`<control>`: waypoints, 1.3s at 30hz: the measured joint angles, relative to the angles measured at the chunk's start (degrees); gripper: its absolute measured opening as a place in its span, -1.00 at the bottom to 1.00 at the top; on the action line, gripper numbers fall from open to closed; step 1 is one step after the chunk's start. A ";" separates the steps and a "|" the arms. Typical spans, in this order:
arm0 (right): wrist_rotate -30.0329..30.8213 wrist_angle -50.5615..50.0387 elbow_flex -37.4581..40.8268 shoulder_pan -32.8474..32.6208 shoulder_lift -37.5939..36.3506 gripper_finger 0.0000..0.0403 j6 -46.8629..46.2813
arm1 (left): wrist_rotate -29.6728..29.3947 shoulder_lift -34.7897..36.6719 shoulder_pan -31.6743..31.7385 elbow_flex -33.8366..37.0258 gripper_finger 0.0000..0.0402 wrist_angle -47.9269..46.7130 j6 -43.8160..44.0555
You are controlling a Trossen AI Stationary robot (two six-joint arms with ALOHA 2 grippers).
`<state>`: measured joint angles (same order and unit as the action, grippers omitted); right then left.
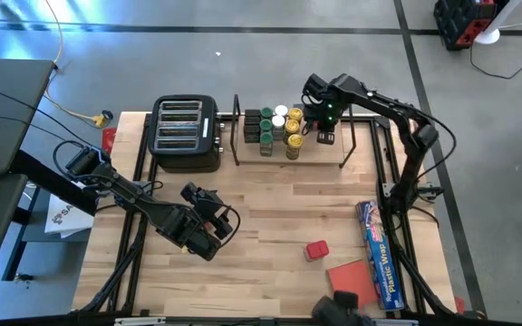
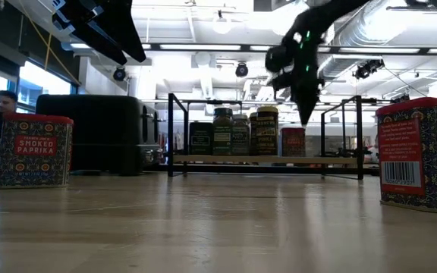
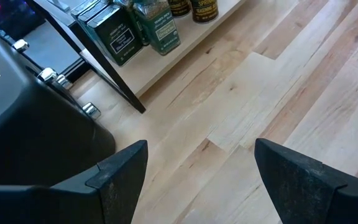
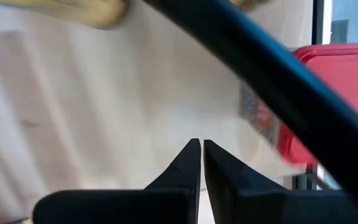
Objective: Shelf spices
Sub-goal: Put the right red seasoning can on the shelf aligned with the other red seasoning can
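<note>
The shelf [image 1: 293,152] is a black rod rack on a light board, standing at the table's far side next to the toaster. Several spices stand on it in a cluster [image 1: 277,129]: dark square tins [image 3: 118,38], green-lidded jars, yellow-lidded jars and one red tin [image 2: 293,142]. My right gripper [image 1: 323,122] hangs shut over the shelf, pointing down just right of the cluster [image 2: 306,114]; its wrist view shows shut fingertips [image 4: 201,149] with nothing between them. One red square tin [image 1: 316,251] stands on the table's near right part. My left gripper [image 1: 214,222] is open above bare wood, holding nothing [image 3: 197,162].
A black slotted toaster [image 1: 187,134] stands left of the shelf. A flat red pad [image 1: 356,277] and a long blue plastic-wrap box [image 1: 379,255] lie near the right edge. Two red paprika tins [image 2: 35,150] [image 2: 419,152] stand close to the low camera. A person shows far left in the room.
</note>
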<state>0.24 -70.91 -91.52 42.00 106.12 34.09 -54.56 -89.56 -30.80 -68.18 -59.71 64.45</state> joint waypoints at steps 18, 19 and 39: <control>-9.54 33.27 34.37 -53.14 -44.16 -0.99 -44.28 | -3.00 0.00 -1.48 0.00 0.45 0.03 1.51; -9.74 37.26 36.68 -56.31 -44.72 -0.99 -47.52 | -3.01 0.00 -1.52 0.00 0.45 0.03 1.53; -1.16 32.38 30.17 -74.14 -21.72 0.13 -43.33 | -4.44 0.00 -1.06 0.00 0.45 1.96 1.44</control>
<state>-0.92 -38.53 -61.35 -32.14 84.40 -9.24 -59.00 -89.56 -31.86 -68.18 -57.75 65.89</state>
